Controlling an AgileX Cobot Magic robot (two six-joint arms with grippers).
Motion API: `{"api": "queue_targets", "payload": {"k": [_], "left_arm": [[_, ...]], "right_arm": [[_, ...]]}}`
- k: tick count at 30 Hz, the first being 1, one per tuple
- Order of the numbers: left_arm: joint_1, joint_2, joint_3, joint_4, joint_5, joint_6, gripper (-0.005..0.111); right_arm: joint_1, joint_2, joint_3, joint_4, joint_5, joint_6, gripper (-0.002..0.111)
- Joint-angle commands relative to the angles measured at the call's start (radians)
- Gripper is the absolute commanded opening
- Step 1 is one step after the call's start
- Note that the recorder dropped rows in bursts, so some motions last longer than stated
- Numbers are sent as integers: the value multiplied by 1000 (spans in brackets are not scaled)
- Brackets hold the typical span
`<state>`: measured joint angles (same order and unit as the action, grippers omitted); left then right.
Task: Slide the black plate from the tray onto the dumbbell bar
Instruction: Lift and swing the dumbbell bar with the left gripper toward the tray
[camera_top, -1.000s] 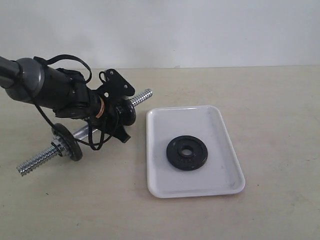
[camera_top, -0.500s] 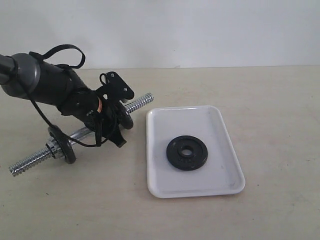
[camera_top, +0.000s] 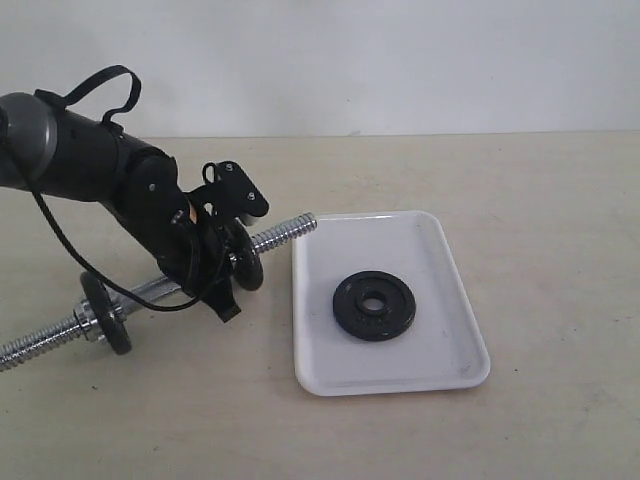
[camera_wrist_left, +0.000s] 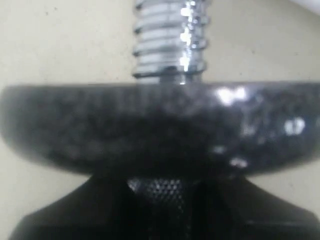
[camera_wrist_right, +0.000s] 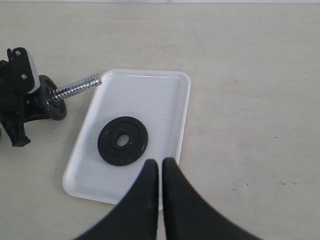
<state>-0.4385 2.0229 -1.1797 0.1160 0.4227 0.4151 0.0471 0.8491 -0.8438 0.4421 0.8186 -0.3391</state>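
The black plate (camera_top: 375, 305) lies flat in the middle of the white tray (camera_top: 330, 250), also seen from the right wrist as the plate (camera_wrist_right: 122, 141) on the tray (camera_wrist_right: 155, 95). My left gripper (camera_top: 222, 262) is shut on the dumbbell bar (camera_top: 160, 290), gripping its knurled middle (camera_wrist_left: 162, 187) just behind a black disc (camera_wrist_left: 160, 125). The bar's threaded end (camera_top: 290, 230) reaches to the tray's far left corner. A second disc (camera_top: 105, 313) sits near the bar's other end. My right gripper (camera_wrist_right: 160, 167) is shut and empty, over the tray's near edge.
The beige tabletop (camera_top: 540, 220) stretches bare to the right of the tray. The left arm's dark body and cable (camera_top: 90, 170) hang over the table's left side. The bar's far threaded end (camera_top: 30, 345) runs off the exterior view's left edge.
The left arm has swung the bar: its right threaded end came forward to the tray's corner, and its left end with the disc dropped lower and further left. Plate and tray stayed put.
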Motion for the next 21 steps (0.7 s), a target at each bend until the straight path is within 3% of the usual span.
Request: {"api": "queue_targets", "payload": {"k": [1, 8, 21], "left_arm": [[-2, -87, -16, -29, -29, 24, 4], [-2, -126, -16, -257, -22, 275, 4], [-2, -126, -16, -263, 35, 311, 4]], "right_arm": [[-4, 0, -6, -2, 1, -11, 0], [-4, 0, -6, -2, 4, -11, 0], [-4, 0, -6, -5, 27, -37, 0]]}}
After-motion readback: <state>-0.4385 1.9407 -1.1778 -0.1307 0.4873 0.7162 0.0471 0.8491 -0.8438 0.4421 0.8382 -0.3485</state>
